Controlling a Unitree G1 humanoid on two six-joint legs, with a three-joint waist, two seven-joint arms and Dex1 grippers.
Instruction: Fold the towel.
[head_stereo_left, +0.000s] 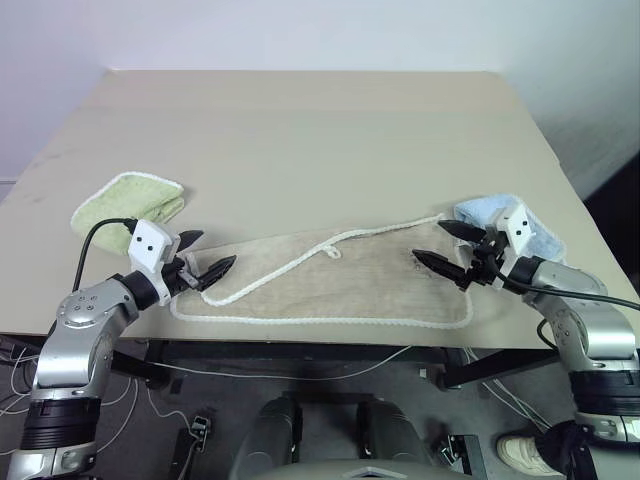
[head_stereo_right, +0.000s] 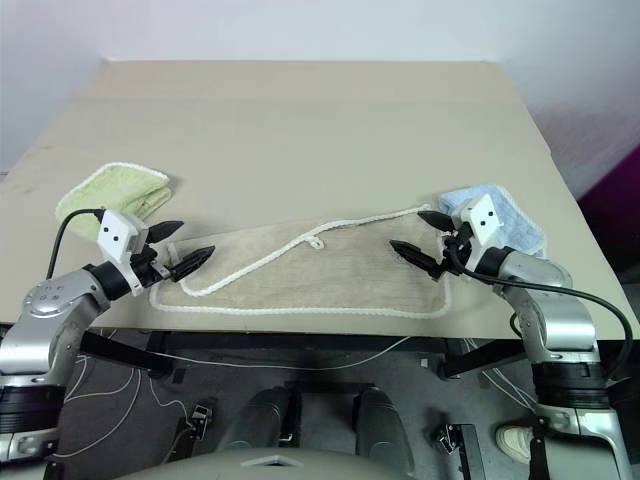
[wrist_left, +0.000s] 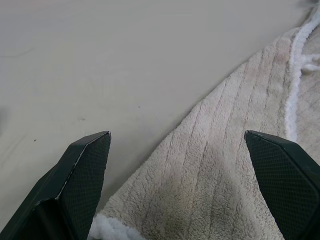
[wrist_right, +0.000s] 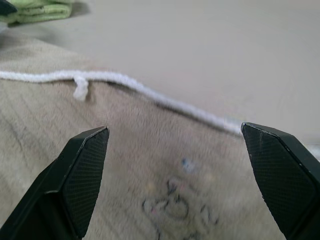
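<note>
Head views: the towel (head_stereo_left: 330, 280) lies flat along the table's (head_stereo_left: 300, 130) near edge, between a green cloth (head_stereo_left: 128, 203) and a blue cloth (head_stereo_left: 505, 222), with the left gripper (head_stereo_left: 204, 255) and right gripper (head_stereo_left: 440, 243) spread wide and empty over its 2 ends. Left wrist view: the fingers (wrist_left: 82, 170) straddle the end; the pinch should take the corded edge. Right wrist view: the loop (wrist_right: 80, 89) lies ahead; both ends should be gripped evenly.

Surface (head_stereo_left: 300, 130): plain beige top, matte.
Wall (head_stereo_left: 300, 30): pale, bare, behind the surface.
Floor (head_stereo_left: 150, 420): grey, with loose cables (head_stereo_left: 300, 372).
</note>
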